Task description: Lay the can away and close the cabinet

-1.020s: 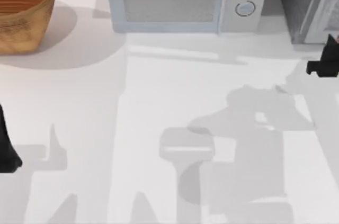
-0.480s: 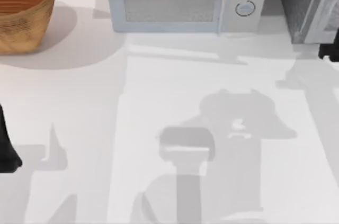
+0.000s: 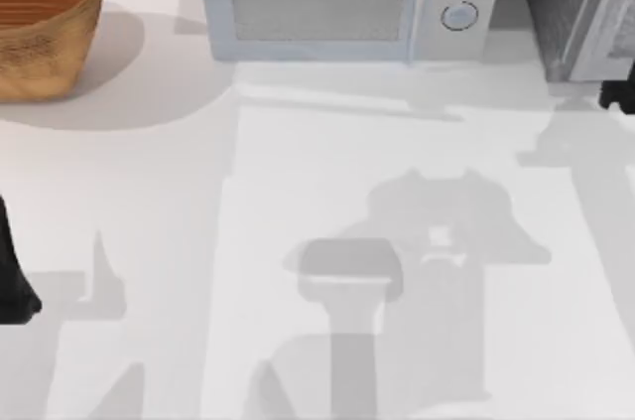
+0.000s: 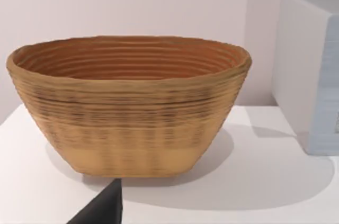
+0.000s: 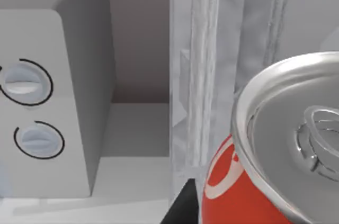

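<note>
Right claw (image 3: 623, 92) sits at the far right edge of the table (image 3: 298, 192) in the top view, just in front of the cabinet (image 3: 571, 3), with little of it inside the frame. Cannot tell if its fingers are spread or clenched.

Right wrist view: can (image 5: 275, 160) is very close to the camera, silver top with pull tab facing it, red and white label below the rim. It lies right at the right claw, a dark claw part touching or overlapping its lower edge; whether the claw grasps it, cannot tell. Just past the can stands the cabinet's pale grey framed door panel (image 5: 212, 65), upright. The microwave (image 5: 42, 107) with its two round knobs is beside the cabinet, a gap between them.

Top view: microwave at far centre, cabinet at far right corner, woven basket (image 3: 45, 18) at far left corner, well apart from the others.

Left arm (image 3: 12, 271) is parked at the near left edge of the table. Left wrist view looks at the basket on the table, microwave side beyond it; a dark tip (image 4: 103, 208) of the left claw pokes in, state cannot tell.
</note>
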Robot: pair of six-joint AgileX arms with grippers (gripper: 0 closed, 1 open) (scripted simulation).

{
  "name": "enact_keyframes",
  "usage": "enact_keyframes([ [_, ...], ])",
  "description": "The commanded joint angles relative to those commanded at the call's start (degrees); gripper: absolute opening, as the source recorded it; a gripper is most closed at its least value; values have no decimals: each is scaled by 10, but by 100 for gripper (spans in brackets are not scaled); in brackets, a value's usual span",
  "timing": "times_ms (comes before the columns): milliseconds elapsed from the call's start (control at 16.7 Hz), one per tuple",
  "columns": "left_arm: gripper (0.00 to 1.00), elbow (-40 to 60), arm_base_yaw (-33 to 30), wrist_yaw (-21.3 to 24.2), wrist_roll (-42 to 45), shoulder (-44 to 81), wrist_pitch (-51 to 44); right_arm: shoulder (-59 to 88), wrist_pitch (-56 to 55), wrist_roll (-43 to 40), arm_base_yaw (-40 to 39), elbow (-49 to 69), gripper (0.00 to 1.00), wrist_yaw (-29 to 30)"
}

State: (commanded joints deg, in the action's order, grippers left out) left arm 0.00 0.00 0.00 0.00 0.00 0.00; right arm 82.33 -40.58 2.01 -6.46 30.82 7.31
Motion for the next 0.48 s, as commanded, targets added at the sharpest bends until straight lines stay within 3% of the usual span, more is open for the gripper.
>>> enact_keyframes([
  [480, 100, 0, 0, 0, 0, 0, 0, -209, 96, -8, 10, -72, 0, -23],
])
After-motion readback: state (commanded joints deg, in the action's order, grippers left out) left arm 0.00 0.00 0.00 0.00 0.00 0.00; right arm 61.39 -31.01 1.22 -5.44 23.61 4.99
